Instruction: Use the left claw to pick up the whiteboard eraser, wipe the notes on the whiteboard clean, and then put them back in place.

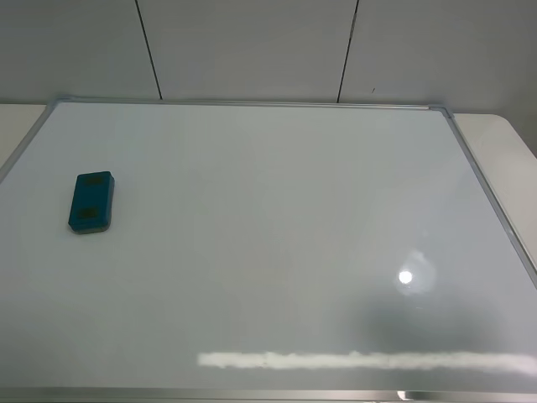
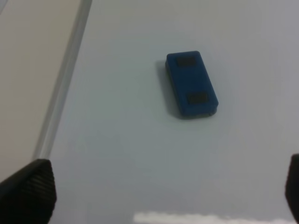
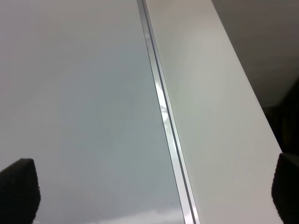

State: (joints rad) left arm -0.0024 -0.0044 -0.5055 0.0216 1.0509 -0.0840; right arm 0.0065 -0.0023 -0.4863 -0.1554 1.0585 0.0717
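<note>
The teal-blue whiteboard eraser (image 1: 91, 201) lies flat on the left part of the whiteboard (image 1: 277, 210), with two dark square patches on top. In the left wrist view the eraser (image 2: 191, 84) rests apart from my left claw (image 2: 161, 191), well beyond it. The claw's black fingertips (image 2: 28, 191) stand wide apart and hold nothing. My right gripper (image 3: 153, 189) is open too, hovering over the board's right frame strip (image 3: 163, 116). No notes show in any view. Neither arm appears in the exterior high view.
The silver frame (image 1: 495, 210) borders the board, with pale tabletop (image 1: 503, 134) beyond it on the right and a grey panelled wall (image 1: 252, 46) behind. Light glare streaks the board's near edge (image 1: 361, 361).
</note>
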